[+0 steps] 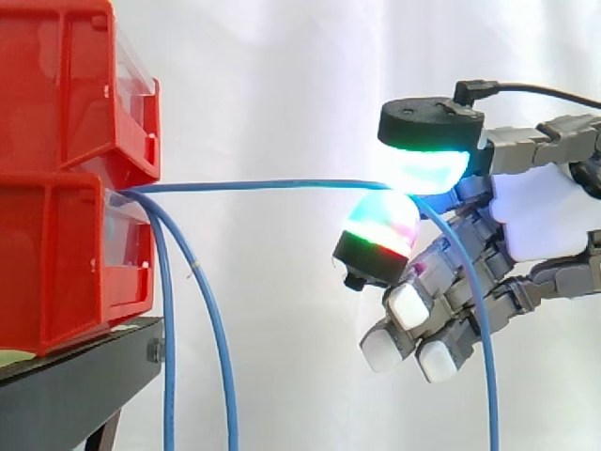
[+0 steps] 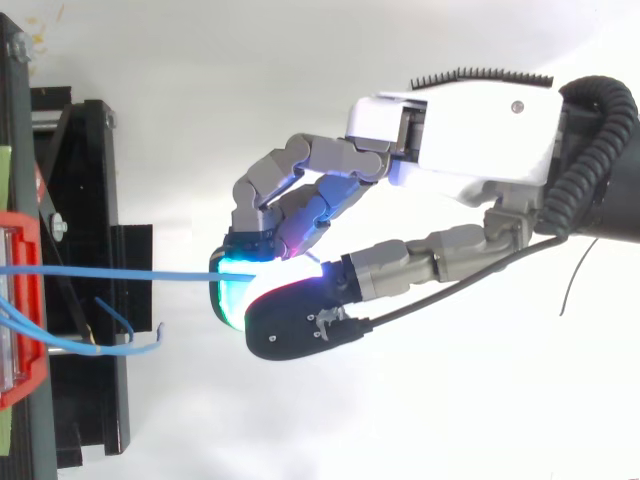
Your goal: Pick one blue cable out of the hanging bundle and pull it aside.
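Side view: robot hand pinches one blue cable between two glowing pads, with the other fingers curled below. The cable runs taut and level from the pinch to the red bins, and its slack end drops past the palm. Two other blue cables hang by the black stand, well clear of the robot hand.

Top view: robot hand with the pads closed on the blue cable, which runs straight away to the red bins.
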